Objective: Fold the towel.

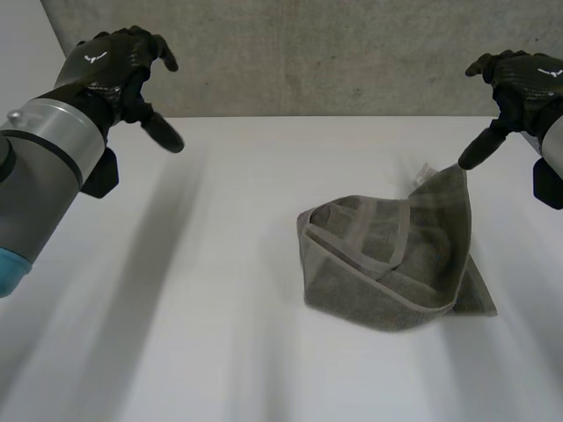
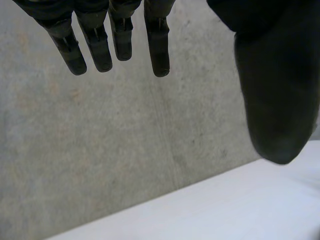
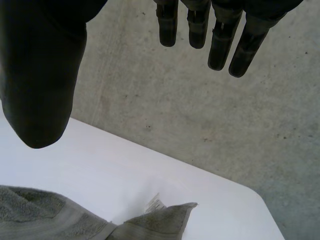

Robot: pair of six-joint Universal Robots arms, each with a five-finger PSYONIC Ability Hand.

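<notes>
- On the white bench (image 1: 220, 290), right of its middle, the grey-green towel (image 1: 396, 264) lies in a rumpled, half-folded heap. One corner, carrying a white tag (image 1: 424, 173), points toward the bench's far edge.
- My right hand (image 1: 521, 81) hovers above and just beyond that tagged corner. Its fingers (image 3: 220, 45) are straight, spread from the thumb and holding nothing, placed, I judge, to come down on that corner.
- My left hand (image 1: 114, 66) hangs over bare bench, well apart from the towel. Its fingers (image 2: 157, 45) are likewise wide and empty, probably kept clear until a second edge needs pinning.
- The fold looks uneven, so I judge squaring is left to do.
</notes>
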